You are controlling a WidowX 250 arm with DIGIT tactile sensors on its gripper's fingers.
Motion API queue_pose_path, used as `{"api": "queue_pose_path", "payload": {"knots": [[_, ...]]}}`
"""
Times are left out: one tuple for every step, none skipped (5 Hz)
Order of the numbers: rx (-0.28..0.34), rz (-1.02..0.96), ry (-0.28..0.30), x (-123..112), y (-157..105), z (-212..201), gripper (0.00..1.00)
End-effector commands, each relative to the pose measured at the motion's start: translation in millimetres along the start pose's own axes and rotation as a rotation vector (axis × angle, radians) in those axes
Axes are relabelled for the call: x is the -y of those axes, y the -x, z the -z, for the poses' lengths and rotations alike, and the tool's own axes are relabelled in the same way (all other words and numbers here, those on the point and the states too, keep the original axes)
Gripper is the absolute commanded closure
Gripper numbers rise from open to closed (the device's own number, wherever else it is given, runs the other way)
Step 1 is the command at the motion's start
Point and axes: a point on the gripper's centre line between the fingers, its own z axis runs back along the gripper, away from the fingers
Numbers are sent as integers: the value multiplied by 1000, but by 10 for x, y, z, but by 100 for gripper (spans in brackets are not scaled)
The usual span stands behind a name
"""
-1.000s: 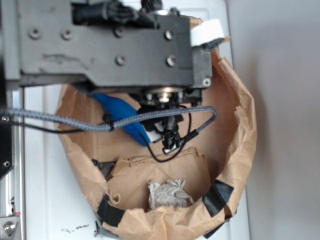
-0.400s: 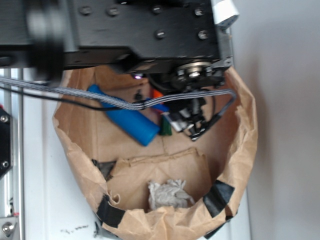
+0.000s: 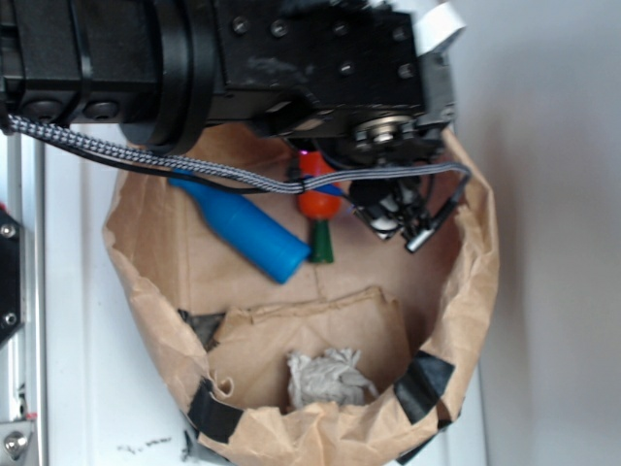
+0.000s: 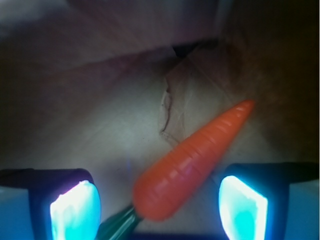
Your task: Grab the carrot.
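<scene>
The carrot (image 3: pixel 318 199) is glossy orange with a dark green stem cone and lies on the brown paper inside the paper bag. In the wrist view the carrot (image 4: pixel 192 160) runs diagonally, its thick end low between the two glowing fingers and its tip pointing up to the right. My gripper (image 4: pixel 159 207) is open, a finger on each side of the carrot and not touching it. In the exterior view the gripper (image 3: pixel 393 216) hangs under the black arm, just right of the carrot, and its fingers are mostly hidden there.
A blue plastic bottle (image 3: pixel 243 228) lies left of the carrot. The crumpled brown paper bag (image 3: pixel 475 282) walls in everything, with black tape at its lower corners. A wad of white paper (image 3: pixel 328 377) sits near the front. A braided cable (image 3: pixel 194 170) crosses above the bottle.
The arm has swung up and to the right, uncovering the carrot and the bottle. The gripper now hangs right of the carrot instead of over the bottle's end.
</scene>
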Motion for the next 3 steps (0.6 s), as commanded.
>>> {"api": "queue_pose_path", "payload": {"knots": [[69, -7, -19, -48, -42, 324, 0], [74, 1, -39, -44, -13, 433, 0], [67, 1, -32, -40, 16, 351, 100]]}}
